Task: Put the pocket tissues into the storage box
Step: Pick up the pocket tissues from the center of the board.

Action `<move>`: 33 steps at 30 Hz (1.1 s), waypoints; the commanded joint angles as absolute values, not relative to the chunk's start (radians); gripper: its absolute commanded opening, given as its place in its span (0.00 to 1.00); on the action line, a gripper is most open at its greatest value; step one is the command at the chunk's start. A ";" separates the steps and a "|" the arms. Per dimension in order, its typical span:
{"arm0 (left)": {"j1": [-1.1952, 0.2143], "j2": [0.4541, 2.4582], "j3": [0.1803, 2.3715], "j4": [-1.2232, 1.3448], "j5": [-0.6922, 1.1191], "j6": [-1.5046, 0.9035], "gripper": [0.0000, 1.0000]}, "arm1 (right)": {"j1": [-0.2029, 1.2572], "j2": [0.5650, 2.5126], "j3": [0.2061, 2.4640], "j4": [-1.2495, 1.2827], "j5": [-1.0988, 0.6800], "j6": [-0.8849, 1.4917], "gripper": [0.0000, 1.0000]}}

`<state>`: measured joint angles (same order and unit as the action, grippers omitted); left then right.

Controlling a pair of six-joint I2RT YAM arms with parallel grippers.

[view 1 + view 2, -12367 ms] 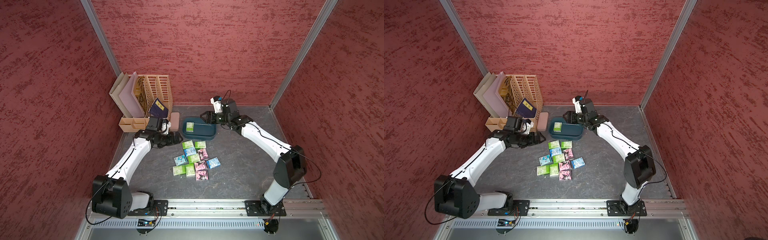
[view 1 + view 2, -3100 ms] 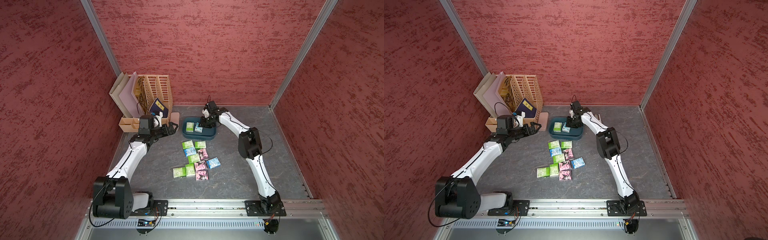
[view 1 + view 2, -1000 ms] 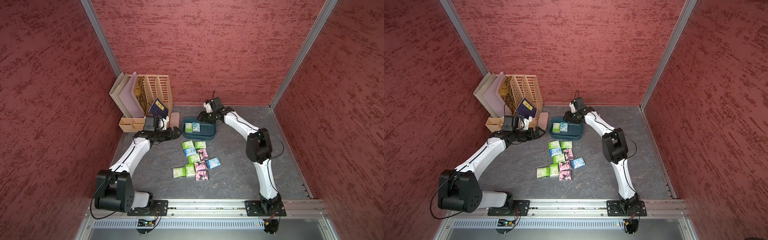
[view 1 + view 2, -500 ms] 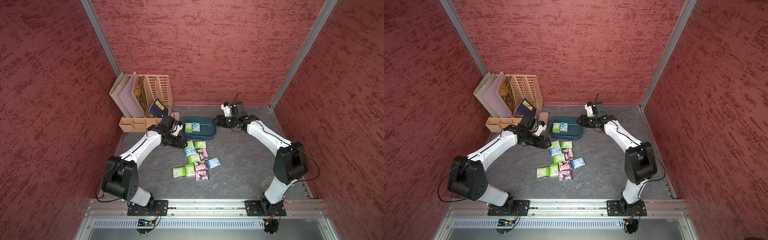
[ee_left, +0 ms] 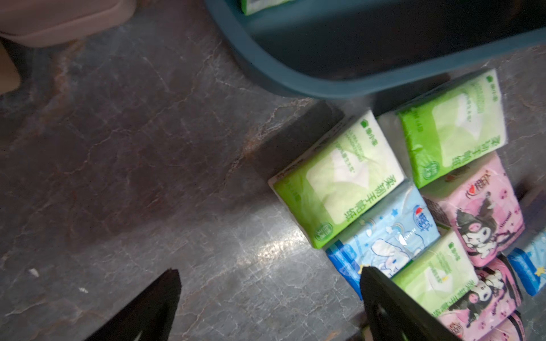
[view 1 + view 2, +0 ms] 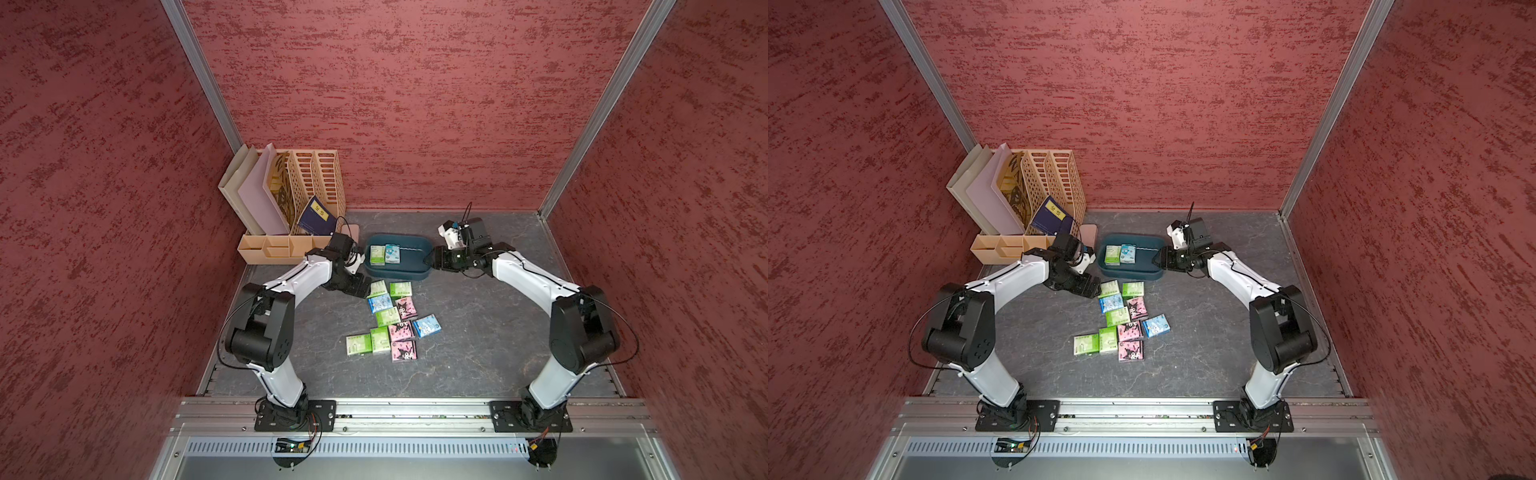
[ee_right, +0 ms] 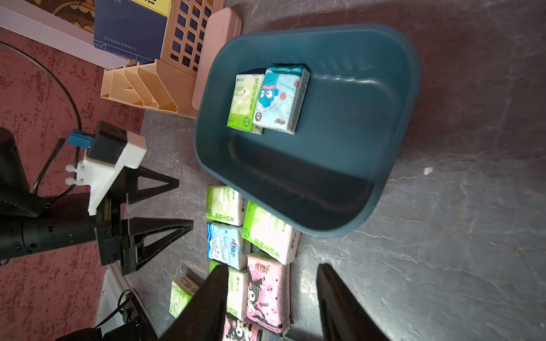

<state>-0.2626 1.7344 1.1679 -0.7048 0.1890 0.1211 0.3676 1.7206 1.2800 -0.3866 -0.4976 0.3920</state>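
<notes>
L claw (image 5: 269, 271) wide, empty, just beside tissues (image 5: 336, 180); R claw (image 7: 272, 266) half-open, empty, near box (image 7: 407, 88).

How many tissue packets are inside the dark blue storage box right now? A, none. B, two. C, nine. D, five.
B: the storage box holds just two, a green packet and a light blue packet, lying side by side.
</notes>
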 commanded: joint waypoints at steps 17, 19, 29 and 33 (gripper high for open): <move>-0.236 1.891 1.239 -0.602 0.341 0.074 0.80 | 0.357 1.734 1.321 -0.394 -0.520 0.372 0.51; -0.236 1.903 1.241 -0.592 0.362 0.066 0.76 | 0.357 1.735 1.321 -0.396 -0.520 0.373 0.51; -0.238 1.927 1.248 -0.609 0.379 0.060 0.53 | 0.356 1.734 1.319 -0.402 -0.520 0.378 0.51; -0.242 1.931 1.246 -0.614 0.393 0.060 0.41 | 0.357 1.731 1.319 -0.405 -0.521 0.379 0.51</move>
<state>-0.2405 1.9102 1.2385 -0.6086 0.3870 0.0582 0.3626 1.7218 1.2968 -0.3946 -0.5117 0.3847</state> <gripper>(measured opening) 0.417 0.507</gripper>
